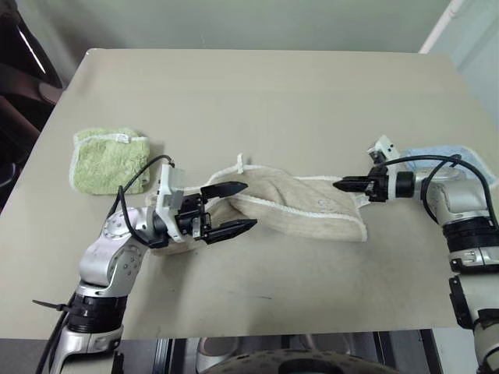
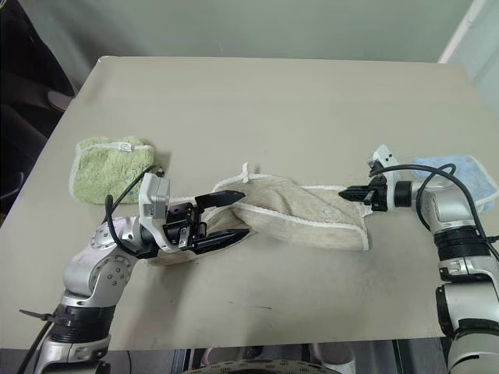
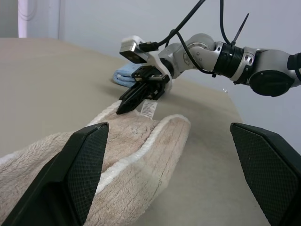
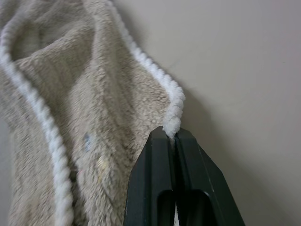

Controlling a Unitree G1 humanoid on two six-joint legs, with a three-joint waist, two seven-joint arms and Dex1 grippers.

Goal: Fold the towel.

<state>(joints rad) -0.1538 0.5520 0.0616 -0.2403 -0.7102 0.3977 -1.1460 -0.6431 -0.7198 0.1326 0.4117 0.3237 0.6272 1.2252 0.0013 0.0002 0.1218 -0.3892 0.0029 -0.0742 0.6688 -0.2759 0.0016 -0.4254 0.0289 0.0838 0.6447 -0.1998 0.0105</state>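
towel: ur beige towel [image 1: 300, 204] lies bunched into a long rumpled strip across the mid part of the table [image 1: 257, 93], running btw ur two claws. White stitched edging shows all along it, and a little white loop sticks up from the far edge, nearer ur left claw.

right claw: ur right gripper [image 1: 341, 185] has its fingers [image 4: 160, 179] pressed tight together w/ the towel's white edge cord pinched at the very tips. In the right wrist view the cord comes straight out from btw the two black tips, and the towel spreads away beyond them. That pinched spot sits at the towel's right end, on the far edge.

tag: small white tag [image 3: 149, 108] hangs right at the right claw's tips, seen from the left wrist cam.

left claw: ur left gripper [image 1: 236, 207] is spread wide, nothing in it. It points sideways toward the right claw, over the towel's left end. One finger [image 1: 224, 189] is above the cloth, the other on the near side of it; can't tell if either actually touches.

green towel: folded light green towel [image 1: 107, 159] sits on the table behind and outboard of ur left claw, well apart from the beige one.

blue towel: folded light blue towel [image 2: 460, 173] lies just behind ur right wrist, at the table's right edge, partly hidden by the arm.
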